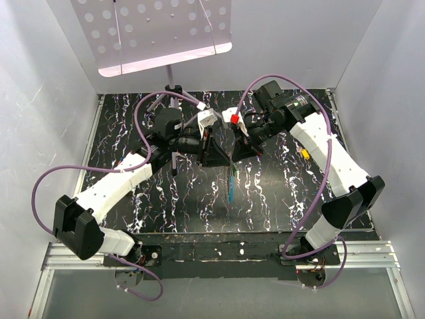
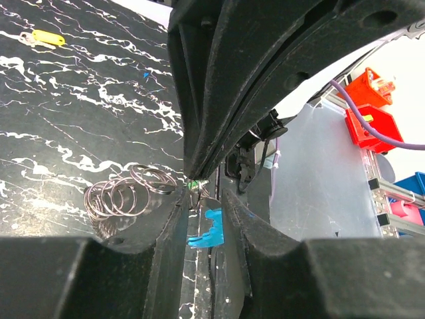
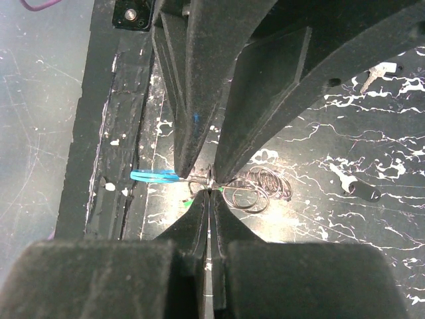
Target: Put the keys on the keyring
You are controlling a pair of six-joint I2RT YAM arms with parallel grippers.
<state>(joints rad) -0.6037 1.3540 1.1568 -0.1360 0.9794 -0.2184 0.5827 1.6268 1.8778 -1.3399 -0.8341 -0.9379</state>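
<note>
My two grippers meet tip to tip above the middle of the black marbled table (image 1: 199,199). My left gripper (image 1: 218,151) is closing on the thin keyring (image 3: 196,178), and its light-blue tag (image 2: 209,229) sticks out between the fingers. The tag also shows in the right wrist view (image 3: 153,176) and hangs below the grippers in the top view (image 1: 230,186). My right gripper (image 3: 210,194) is shut at its tips on the tiny green-headed key (image 3: 190,202), pressed against the ring. A green speck of the key (image 2: 193,184) shows in the left wrist view.
A silvery coil hangs from the grippers and shows in the right wrist view (image 3: 262,185). A yellow-tagged key (image 1: 305,153) lies to the right. A stand pole (image 1: 171,83) with a perforated white plate rises at the back.
</note>
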